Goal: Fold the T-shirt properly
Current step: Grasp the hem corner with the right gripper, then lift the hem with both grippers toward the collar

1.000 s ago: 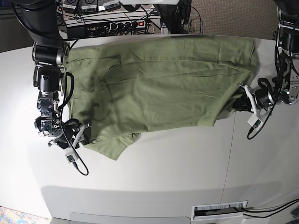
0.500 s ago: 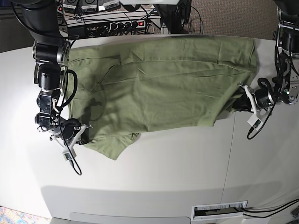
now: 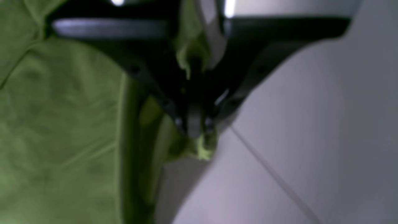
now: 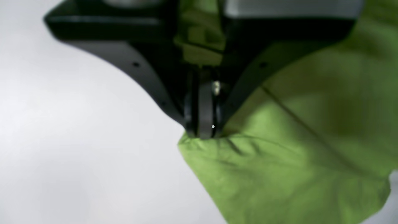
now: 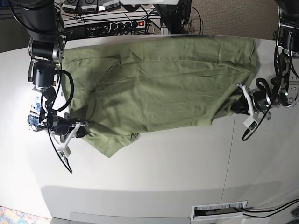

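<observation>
White table [image 5: 163, 168] fills most of what we see from the base view, with a seam running down its right part and a slotted vent near the front edge. Behind it, at the far edge, sits a power strip [image 5: 122, 24] with a red switch among tangled black cables.

Spread across the far half of the table lies the shirt [image 5: 159, 84], sage green and plain, lying mostly flat with long shallow creases. One sleeve pokes toward the front at the lower left of the base view, and the cloth there is bunched a little.

We see our right gripper [image 5: 80, 130] low at that lower-left edge, next to the sleeve. In the right wrist view its jaws are pressed together on a fold of the shirt [image 4: 279, 161], the fabric puckering just below the tips of the right gripper [image 4: 203, 132] and more cloth showing between the fingers higher up.

Our left gripper [image 5: 236, 105] is at the opposite edge of the shirt, on the base view's right. Its wrist view is blurred, but the left gripper [image 3: 194, 132] has its jaws together, pinching a bit of the shirt [image 3: 62, 124] held up well above the table [image 3: 311, 140].
</observation>
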Controlling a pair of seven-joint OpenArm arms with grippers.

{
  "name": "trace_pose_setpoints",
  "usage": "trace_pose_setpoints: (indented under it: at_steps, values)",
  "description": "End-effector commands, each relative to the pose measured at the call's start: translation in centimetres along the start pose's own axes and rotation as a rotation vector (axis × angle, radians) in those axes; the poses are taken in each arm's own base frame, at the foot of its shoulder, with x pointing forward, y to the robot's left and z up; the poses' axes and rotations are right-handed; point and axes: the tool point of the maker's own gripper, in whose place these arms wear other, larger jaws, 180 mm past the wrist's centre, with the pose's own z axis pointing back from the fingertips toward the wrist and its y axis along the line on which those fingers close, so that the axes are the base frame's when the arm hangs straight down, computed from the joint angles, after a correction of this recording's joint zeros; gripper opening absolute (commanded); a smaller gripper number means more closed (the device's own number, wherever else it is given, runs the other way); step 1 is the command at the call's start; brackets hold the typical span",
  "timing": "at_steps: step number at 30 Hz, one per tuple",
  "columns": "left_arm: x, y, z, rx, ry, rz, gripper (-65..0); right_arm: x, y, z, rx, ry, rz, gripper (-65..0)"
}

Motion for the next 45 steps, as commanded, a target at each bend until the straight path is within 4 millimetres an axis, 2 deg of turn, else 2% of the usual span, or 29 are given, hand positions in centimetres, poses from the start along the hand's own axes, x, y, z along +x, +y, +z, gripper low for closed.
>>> trace_pose_setpoints:
  at_steps: [1,5,8,13,18,22,25,31,37,42,45]
  values:
    - [2.3,0.9,1.2,0.02,-0.053,-0.04,-65.0,2.6,-0.7,1.5,-0.006,-0.057,0.012,-65.0]
    - [4.2,0.5,2.4,0.014,-0.084,-0.099,-65.0,3.6,0.2,2.8,0.052,-0.061,0.002,-65.0]
    - [4.6,-0.3,3.2,-0.003,-0.082,-0.125,-65.0,4.1,1.0,3.7,0.101,-0.06,-0.005,-65.0]
    - [3.6,-2.2,3.5,-0.036,-0.038,-0.163,-65.0,4.1,2.1,5.2,0.159,-0.016,0.009,-65.0]
    - [1.6,-4.6,4.0,-0.082,0.003,-0.186,-65.0,3.9,3.2,6.6,0.193,0.03,0.054,-65.0]
    - [-0.1,-5.7,4.7,-0.103,0.052,-0.204,-65.0,3.3,2.3,7.7,0.161,0.042,0.081,-65.0]
    - [-1.8,-5.9,5.3,-0.104,0.121,-0.226,-65.0,2.4,1.5,8.2,0.147,0.06,0.075,-65.0]
    - [-3.4,-6.0,6.0,-0.11,0.187,-0.235,-65.0,0.8,-0.1,9.8,0.148,0.071,0.046,-65.0]
    - [-5.1,-5.6,6.8,-0.103,0.268,-0.241,-65.0,0.2,-0.7,11.2,0.168,0.062,0.025,-65.0]
    - [-5.6,-4.7,7.6,-0.086,0.31,-0.26,-65.0,0.3,-0.2,11.3,0.198,0.044,0.012,-65.0]
    - [-5.6,-4.2,8.1,-0.077,0.324,-0.272,-65.0,1.7,0.0,11.2,0.211,-0.033,0.001,-65.0]
